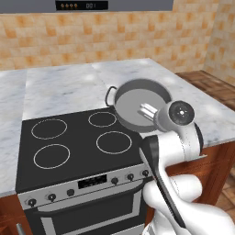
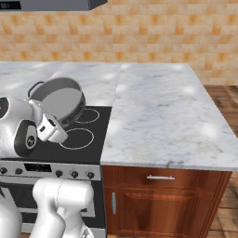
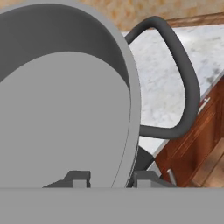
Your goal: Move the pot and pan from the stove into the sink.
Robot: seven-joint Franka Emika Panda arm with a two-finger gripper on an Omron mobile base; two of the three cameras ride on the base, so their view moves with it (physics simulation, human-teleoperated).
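The pot (image 1: 135, 102), grey metal with dark loop handles, hangs tilted above the right rear of the stove (image 1: 69, 137). My gripper (image 1: 148, 111) is shut on its near rim. In the hand view the pot (image 3: 57, 109) is close up, its wall running between the two fingertips (image 3: 146, 178), with one loop handle (image 3: 186, 83) sticking out to the right. From the right base view the pot (image 2: 58, 98) tips toward the camera above the stove (image 2: 93, 137), and the gripper (image 2: 56, 120) holds it by its near rim. The pan and the sink are out of view.
White marble counter (image 2: 158, 116) stretches right of the stove, over wooden cabinets (image 2: 162, 200) with metal handles. More counter (image 1: 55, 87) lies behind and left of the cooktop. A tiled wall backs it all, with a range hood (image 1: 82, 5) overhead.
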